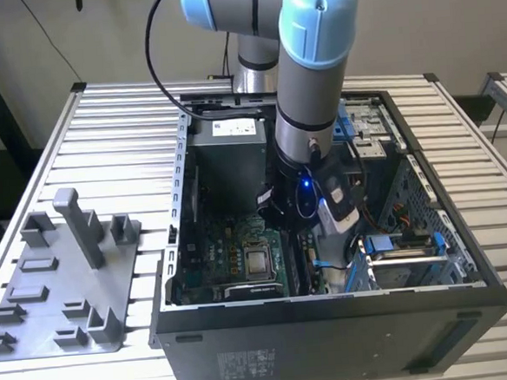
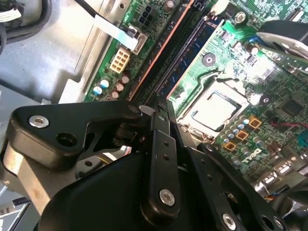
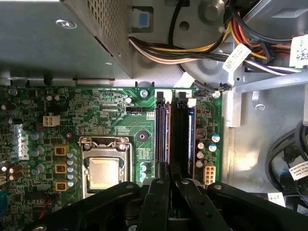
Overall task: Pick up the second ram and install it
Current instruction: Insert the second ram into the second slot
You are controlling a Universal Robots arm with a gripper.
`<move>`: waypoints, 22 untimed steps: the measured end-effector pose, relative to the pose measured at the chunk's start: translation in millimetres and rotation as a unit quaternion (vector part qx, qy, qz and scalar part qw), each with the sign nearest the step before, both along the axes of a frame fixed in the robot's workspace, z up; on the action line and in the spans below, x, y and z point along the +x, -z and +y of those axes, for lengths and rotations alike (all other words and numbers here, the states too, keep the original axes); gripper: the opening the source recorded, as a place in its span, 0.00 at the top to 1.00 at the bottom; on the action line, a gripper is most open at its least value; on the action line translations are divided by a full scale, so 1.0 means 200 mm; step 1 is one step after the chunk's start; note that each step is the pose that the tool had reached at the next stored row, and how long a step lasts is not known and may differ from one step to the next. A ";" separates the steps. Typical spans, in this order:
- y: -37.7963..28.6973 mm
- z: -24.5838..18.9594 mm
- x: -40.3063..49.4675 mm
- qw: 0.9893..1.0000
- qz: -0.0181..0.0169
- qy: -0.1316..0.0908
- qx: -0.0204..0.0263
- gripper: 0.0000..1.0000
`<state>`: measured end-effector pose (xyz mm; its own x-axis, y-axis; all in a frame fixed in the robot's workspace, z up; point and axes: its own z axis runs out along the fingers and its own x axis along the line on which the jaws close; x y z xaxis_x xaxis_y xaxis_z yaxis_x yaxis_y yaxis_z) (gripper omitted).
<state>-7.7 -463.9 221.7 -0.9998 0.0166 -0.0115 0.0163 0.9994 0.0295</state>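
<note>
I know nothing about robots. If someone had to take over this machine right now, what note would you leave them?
Pincer: shut, down inside the computer case, with its tips at one end of the memory slots.
Ram: a blue ram stick stands in a slot beside the tips. What looks like a similar blue board stands on their other side. I cannot tell which is the second one.
Done: ram is in the slots and is not being carried.
Left: I cannot tell if it is fully seated, so check that.
</note>
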 end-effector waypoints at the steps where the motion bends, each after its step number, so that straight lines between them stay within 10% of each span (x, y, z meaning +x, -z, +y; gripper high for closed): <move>1: 0.003 0.000 0.000 1.000 0.000 0.000 0.000 0.88; 12: 0.000 0.000 0.000 1.000 0.000 0.000 0.000 0.80; 18: -0.136 0.000 0.000 1.000 0.000 0.000 0.000 0.80; 22: -0.150 0.000 0.000 1.000 0.000 0.000 0.000 0.80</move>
